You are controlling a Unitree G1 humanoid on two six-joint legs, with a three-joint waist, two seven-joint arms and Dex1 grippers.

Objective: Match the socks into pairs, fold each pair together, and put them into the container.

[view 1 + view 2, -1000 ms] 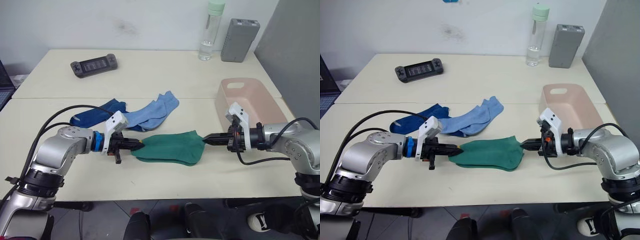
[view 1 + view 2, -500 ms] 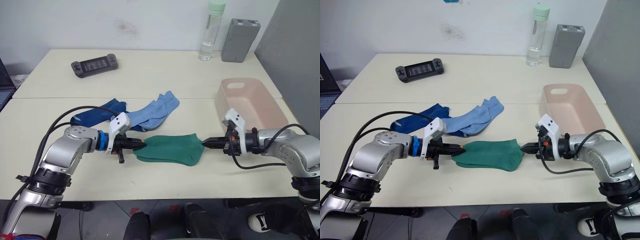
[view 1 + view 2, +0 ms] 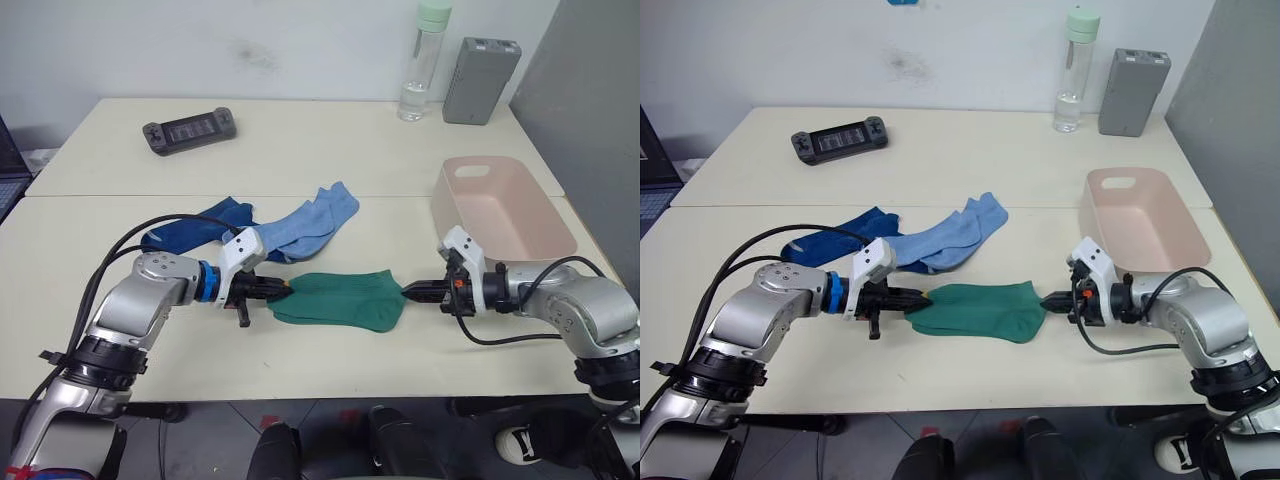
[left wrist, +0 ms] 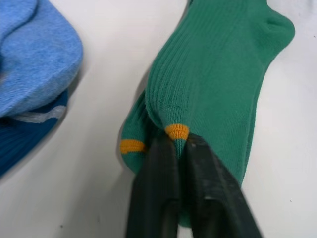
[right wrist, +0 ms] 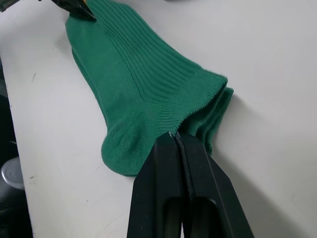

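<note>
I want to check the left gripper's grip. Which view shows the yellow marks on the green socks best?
The left wrist view: both yellow marks sit close up, one right at the left gripper, shut on the green socks. The eye views show the socks whole, marks barely visible. The right wrist view shows the cuff end.

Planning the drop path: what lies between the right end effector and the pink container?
Bare tabletop between right end effector and container, per the right eye view.

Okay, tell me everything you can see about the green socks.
The green socks are two ribbed knit ankle socks stacked flat on the cream table, near its front edge, with small orange-yellow toe marks. The left tool is shut on the toe end, the right tool on the cuff end. They lie just in front of the light blue socks.
</note>
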